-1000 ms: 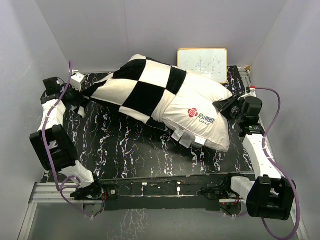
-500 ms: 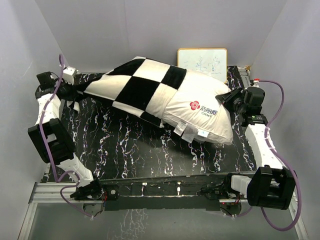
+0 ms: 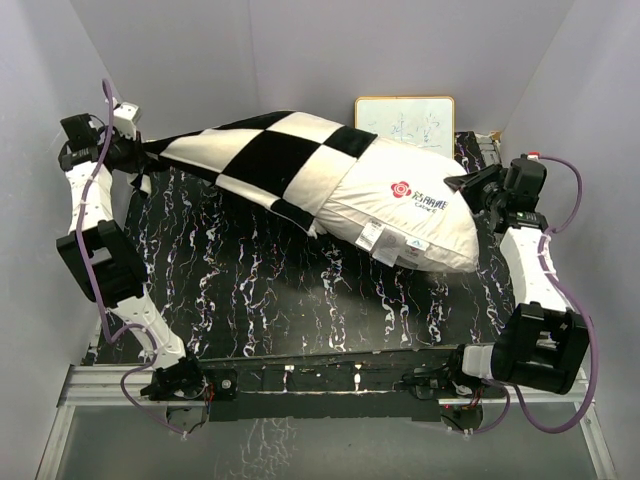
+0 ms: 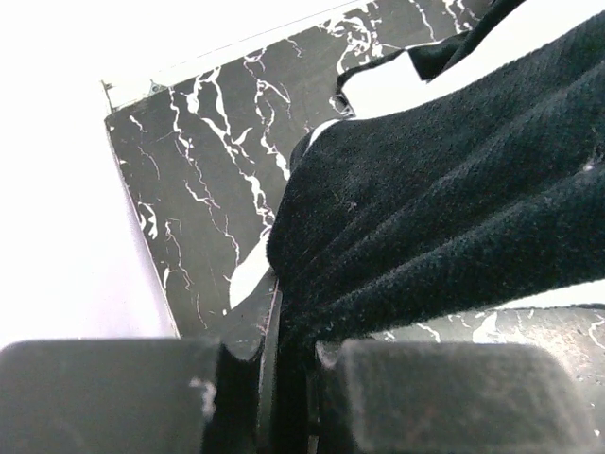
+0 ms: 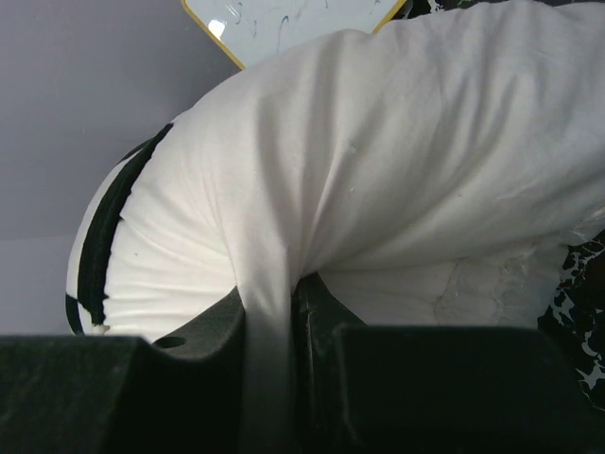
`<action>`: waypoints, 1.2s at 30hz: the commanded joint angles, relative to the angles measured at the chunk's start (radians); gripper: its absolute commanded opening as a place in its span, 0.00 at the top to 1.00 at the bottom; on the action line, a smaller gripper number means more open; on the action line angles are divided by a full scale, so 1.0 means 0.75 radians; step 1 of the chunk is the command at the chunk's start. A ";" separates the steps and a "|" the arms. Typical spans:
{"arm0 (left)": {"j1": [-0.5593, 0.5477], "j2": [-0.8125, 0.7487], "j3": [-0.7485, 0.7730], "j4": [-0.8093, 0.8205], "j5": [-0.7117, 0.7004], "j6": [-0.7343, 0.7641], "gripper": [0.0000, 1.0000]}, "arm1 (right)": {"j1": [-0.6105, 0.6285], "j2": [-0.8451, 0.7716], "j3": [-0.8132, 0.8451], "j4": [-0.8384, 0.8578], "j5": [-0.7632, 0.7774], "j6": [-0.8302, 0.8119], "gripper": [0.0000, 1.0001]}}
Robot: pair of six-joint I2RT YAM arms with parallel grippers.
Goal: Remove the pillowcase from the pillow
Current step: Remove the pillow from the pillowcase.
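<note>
The dark marbled surface (image 3: 260, 290) is crossed along its far half by the pillow (image 3: 420, 215), which is stretched slantwise between the two arms. Whether its underside rests on the surface cannot be told. The pillow is judged to be bulky but light, plump and easily squashed, so it can be expected to sag and fold rather than hold a shape. Its smooth white shell is likely to slide readily inside the cover. Its right half lies bare, while its left half is sheathed in the pillowcase (image 3: 270, 160), whose black and cream squares are drawn out to a taut point at the far left corner. That plush cover is judged to be soft, limp and somewhat grippy, so a gathered fold is thought to be the soundest hold. It is best taken at the closed end, away from the opening. The left jaws are seen in the left wrist view closed on just such a bunched black fold. The right jaws are closed on a pinch of white fabric at the pillow's right end, and a thin pinch of this kind may slip or strain a seam under a hard pull. Small white tags (image 3: 372, 238) hang at the pillow's near edge, just below the red logo (image 3: 401, 189).
</note>
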 commanded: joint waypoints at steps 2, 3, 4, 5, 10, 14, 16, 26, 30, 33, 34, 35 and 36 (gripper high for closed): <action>0.201 -0.003 0.094 0.316 -0.575 0.061 1.00 | -0.206 -0.003 0.171 0.076 0.564 -0.091 0.92; 0.187 -0.027 0.063 0.313 -0.555 0.038 1.00 | -0.186 -0.009 0.157 0.108 0.540 -0.116 0.92; 0.157 -0.056 0.025 0.276 -0.503 0.009 1.00 | -0.145 -0.015 0.128 0.151 0.526 -0.156 0.92; 0.111 -0.106 -0.023 0.207 -0.415 0.012 1.00 | -0.091 -0.024 0.096 0.183 0.544 -0.188 0.92; -0.184 -0.322 -0.364 0.005 -0.107 0.159 0.19 | 0.107 -0.060 -0.054 0.229 0.645 -0.302 0.92; -0.321 -0.398 -0.459 -0.228 0.087 0.320 0.03 | 0.110 -0.120 -0.154 0.242 0.611 -0.335 0.92; -0.347 -0.415 -0.480 -0.342 0.169 0.400 0.03 | 0.111 -0.146 -0.197 0.250 0.593 -0.356 0.92; -0.490 -0.451 -0.573 -0.170 0.097 0.299 0.03 | 0.238 -0.257 -0.393 0.494 0.504 -0.489 0.92; -0.490 -0.323 -0.402 -0.114 0.107 0.109 0.03 | 0.334 -0.269 -0.395 0.636 0.465 -0.620 0.92; -0.497 -0.228 -0.251 -0.111 0.139 0.027 0.03 | 0.442 -0.268 -0.357 0.697 0.435 -0.781 0.92; -0.503 -0.193 -0.166 -0.141 0.146 0.011 0.03 | 0.471 -0.278 -0.356 0.738 0.419 -0.859 0.92; -0.510 -0.157 -0.089 -0.174 0.154 0.006 0.03 | 0.500 -0.287 -0.363 0.785 0.395 -0.928 0.92; -0.518 -0.121 -0.015 -0.193 0.158 -0.005 0.03 | 0.534 -0.295 -0.367 0.825 0.370 -0.993 0.92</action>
